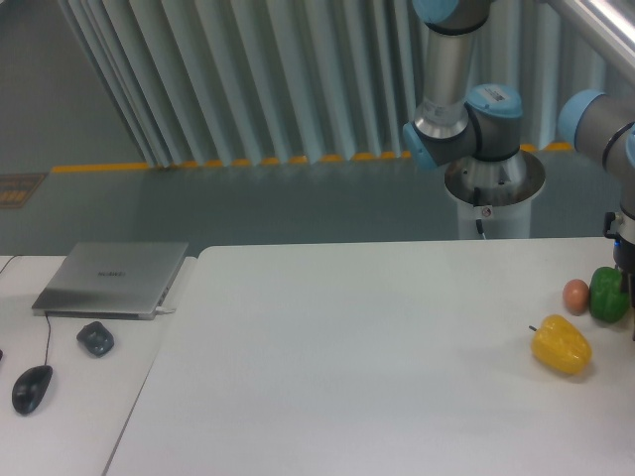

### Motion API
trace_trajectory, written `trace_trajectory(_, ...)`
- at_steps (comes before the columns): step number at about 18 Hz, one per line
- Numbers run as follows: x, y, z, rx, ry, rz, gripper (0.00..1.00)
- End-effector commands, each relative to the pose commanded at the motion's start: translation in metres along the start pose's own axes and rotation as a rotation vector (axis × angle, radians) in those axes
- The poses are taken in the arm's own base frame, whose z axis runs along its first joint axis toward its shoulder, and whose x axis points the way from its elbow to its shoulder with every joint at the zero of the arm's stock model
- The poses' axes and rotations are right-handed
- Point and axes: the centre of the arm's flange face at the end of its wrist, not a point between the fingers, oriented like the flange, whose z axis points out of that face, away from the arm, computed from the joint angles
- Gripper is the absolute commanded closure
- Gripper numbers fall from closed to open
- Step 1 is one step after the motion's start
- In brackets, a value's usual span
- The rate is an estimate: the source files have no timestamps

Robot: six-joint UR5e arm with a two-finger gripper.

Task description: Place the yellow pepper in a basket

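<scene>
The yellow pepper [561, 344] lies on its side on the white table [347, 357] near the right edge, its dark stem pointing left. My gripper [626, 278] hangs at the frame's right edge, above and to the right of the pepper and just beside a green pepper [607, 295]. Only a dark sliver of the gripper shows, so its fingers cannot be read. No basket is in view.
A small brown-orange egg-shaped thing [575, 295] sits left of the green pepper. The arm's base [491, 183] stands behind the table's far edge. On a separate desk at the left lie a closed laptop [111, 278], a black mouse [32, 388] and a small dark object [95, 338].
</scene>
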Motion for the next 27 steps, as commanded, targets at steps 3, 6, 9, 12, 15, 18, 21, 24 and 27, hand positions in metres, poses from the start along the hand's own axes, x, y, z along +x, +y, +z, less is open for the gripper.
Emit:
trace_trajectory(3,0.000,0.000,0.001,0.003,0.002,0.002,0.00)
trace_trajectory(6,0.002,-0.009,0.001,0.009,0.000,0.023,0.00)
trace_trajectory(9,0.004,-0.015,0.008,0.014,0.007,0.022,0.00)
trace_trajectory(12,0.003,-0.020,0.013,0.025,-0.046,0.019,0.00)
trace_trajectory(15,0.002,-0.020,0.012,0.019,-0.053,0.052,0.00)
trace_trajectory(18,0.004,-0.039,0.017,0.020,-0.038,0.188,0.00)
trace_trajectory(21,0.009,-0.045,0.024,0.014,-0.014,0.231,0.00)
trace_trajectory(24,0.012,-0.062,0.035,0.018,0.009,0.313,0.00)
trace_trajectory(27,0.013,-0.089,0.043,-0.077,0.082,0.409,0.00)
